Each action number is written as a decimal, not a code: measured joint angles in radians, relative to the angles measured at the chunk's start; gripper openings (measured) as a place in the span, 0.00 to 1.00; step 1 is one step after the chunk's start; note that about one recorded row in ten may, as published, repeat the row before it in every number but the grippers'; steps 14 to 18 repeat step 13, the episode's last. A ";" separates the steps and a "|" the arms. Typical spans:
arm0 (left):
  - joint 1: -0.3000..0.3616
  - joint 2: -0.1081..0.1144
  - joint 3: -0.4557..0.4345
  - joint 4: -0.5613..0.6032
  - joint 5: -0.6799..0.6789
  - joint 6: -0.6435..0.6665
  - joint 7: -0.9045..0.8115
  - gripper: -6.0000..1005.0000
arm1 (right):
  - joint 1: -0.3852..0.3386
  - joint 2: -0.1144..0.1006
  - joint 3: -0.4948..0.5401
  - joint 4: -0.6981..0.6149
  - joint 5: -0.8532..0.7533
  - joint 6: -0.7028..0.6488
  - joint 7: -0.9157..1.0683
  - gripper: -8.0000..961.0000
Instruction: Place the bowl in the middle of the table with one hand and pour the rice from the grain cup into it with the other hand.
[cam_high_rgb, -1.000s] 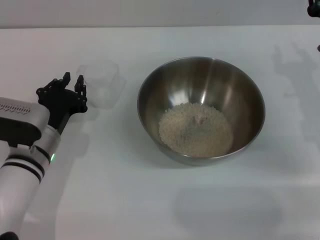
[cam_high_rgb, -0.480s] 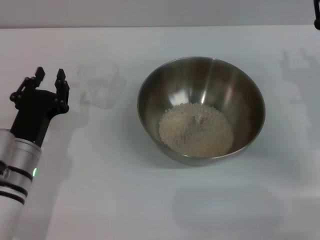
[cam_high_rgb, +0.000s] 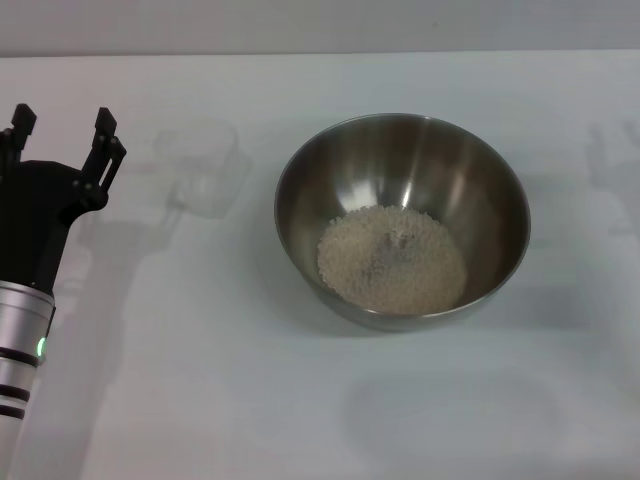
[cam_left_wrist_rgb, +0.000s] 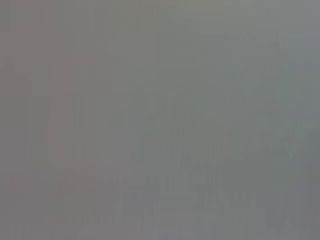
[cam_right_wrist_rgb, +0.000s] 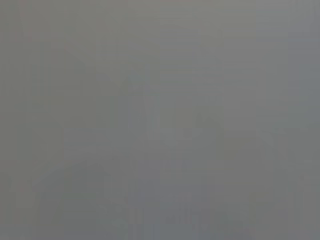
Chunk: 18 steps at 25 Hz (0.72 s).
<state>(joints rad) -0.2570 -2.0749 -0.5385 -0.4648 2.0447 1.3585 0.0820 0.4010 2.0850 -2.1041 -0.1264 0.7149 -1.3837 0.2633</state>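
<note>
The steel bowl stands near the middle of the white table and holds a heap of rice. To its left the clear grain cup sits upright on the table and looks empty. My left gripper is open at the far left, well clear of the cup, with nothing between its fingers. The right gripper is out of view. Both wrist views show only flat grey.
The table's far edge runs along the top of the head view. Faint shadows lie on the table at the right.
My left gripper has drawn back to the left and away from the grain cup. The right gripper's tip, seen at the top right corner earlier, has left the view.
</note>
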 joint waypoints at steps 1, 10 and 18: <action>0.000 0.000 0.000 0.000 0.000 0.005 0.000 0.74 | 0.000 0.000 0.000 0.006 0.000 0.010 0.008 0.48; -0.030 0.001 0.000 0.032 0.000 0.013 -0.047 0.87 | -0.016 0.002 0.010 0.021 -0.001 0.031 0.014 0.60; -0.037 0.000 0.000 0.042 0.000 0.012 -0.055 0.87 | -0.011 0.001 0.010 0.019 -0.001 0.035 0.009 0.62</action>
